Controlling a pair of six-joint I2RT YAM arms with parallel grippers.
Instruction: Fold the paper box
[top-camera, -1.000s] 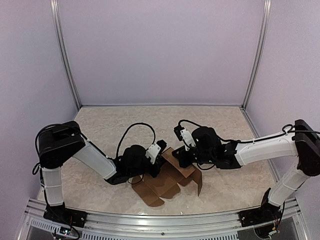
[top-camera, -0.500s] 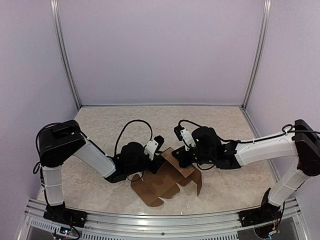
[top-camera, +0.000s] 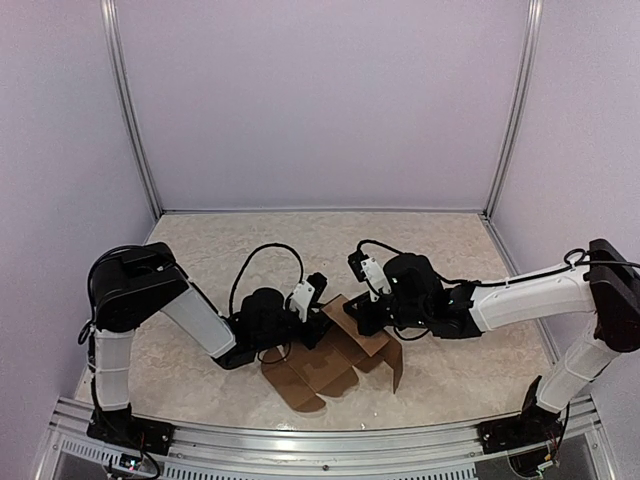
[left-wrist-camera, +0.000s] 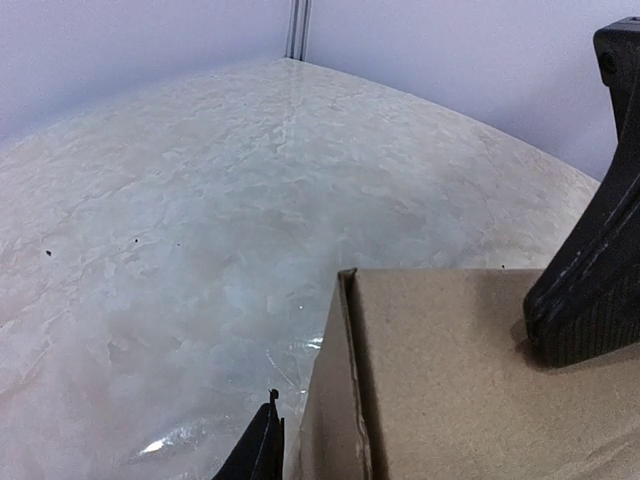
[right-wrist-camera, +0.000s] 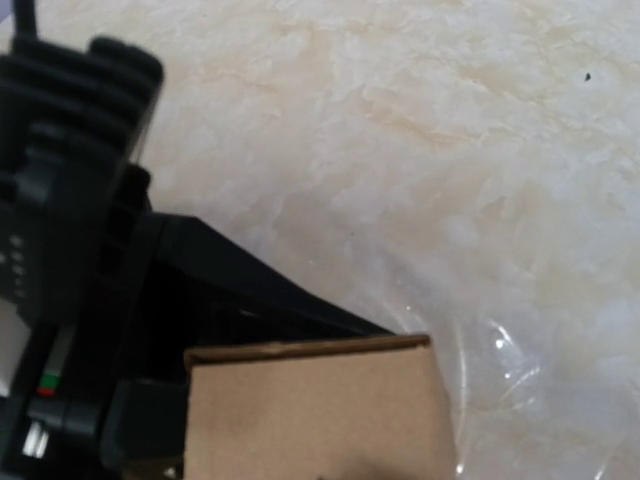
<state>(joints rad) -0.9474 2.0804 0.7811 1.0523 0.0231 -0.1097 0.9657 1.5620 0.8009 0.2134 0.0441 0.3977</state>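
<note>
Left gripper (top-camera: 318, 300) has opened and backed off a bit — right gripper (top-camera: 352, 320) pinches the brown paper box (top-camera: 325, 370), part flat, part standing

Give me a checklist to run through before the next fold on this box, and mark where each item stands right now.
1. Grip on the card: ok. The right gripper is shut on the paper box at its raised flap.
2. Release by the left gripper: cannot tell. One finger sits just beside the flap's edge, and the other is not seen.
3. Grippers not touching each other: ok, the flap stands between them, but they are close.
4. Box folded up: not ok. Most panels lie spread flat on the table.
5. Flap upright enough to fold over: ok, it stands up from the flat panels.
</note>
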